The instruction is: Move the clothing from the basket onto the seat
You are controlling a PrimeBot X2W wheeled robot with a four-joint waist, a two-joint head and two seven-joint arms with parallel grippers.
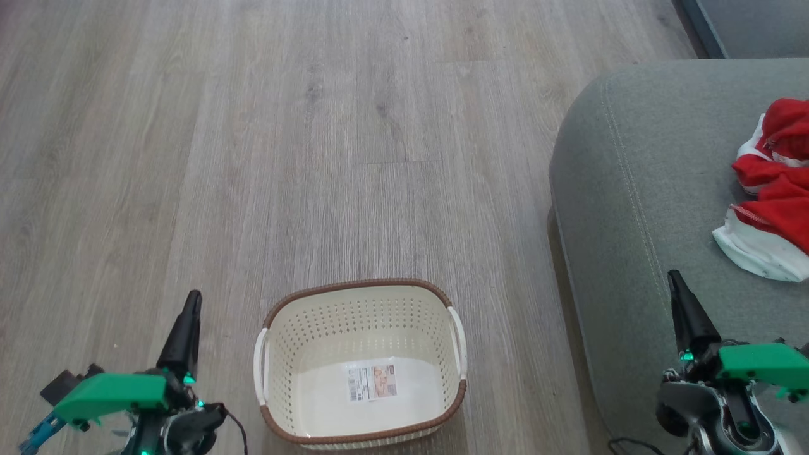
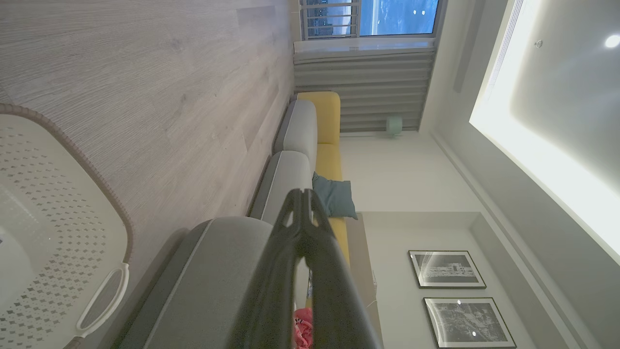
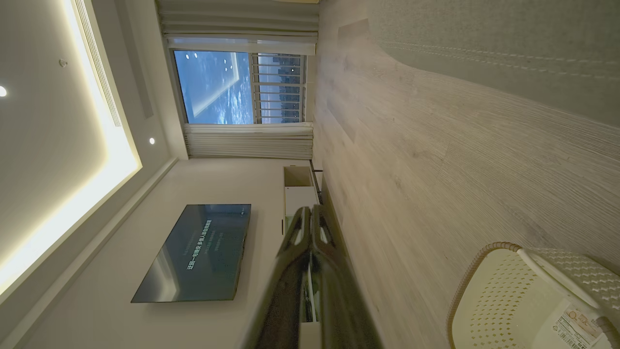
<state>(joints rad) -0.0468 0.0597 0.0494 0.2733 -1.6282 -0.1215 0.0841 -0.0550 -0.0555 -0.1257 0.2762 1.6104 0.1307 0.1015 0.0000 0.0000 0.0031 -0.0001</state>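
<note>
Soft red fabric clothing (image 1: pixel 774 189) w/ white panels lies bunched on the big grey-green upholstered seat (image 1: pixel 632 189), well in from its rounded corner. The small cream perforated plastic basket (image 1: pixel 354 322) w/ brown braided rim sits on the grey wood-look floor (image 1: pixel 316 126) near the seat's side edge, w/ just a paper label (image 1: pixel 373 381) inside. Left end effector (image 1: pixel 191 303) and right end effector (image 1: pixel 676 283) are both clenched, gripping nothing; the left is beside the basket, the right over the seat's near edge. Task doesn't look done. Clothing likely light, limp, non-slip, will drape & trail. If taken, pinch a raised fold at the heap's top, not a flat hem.
</note>
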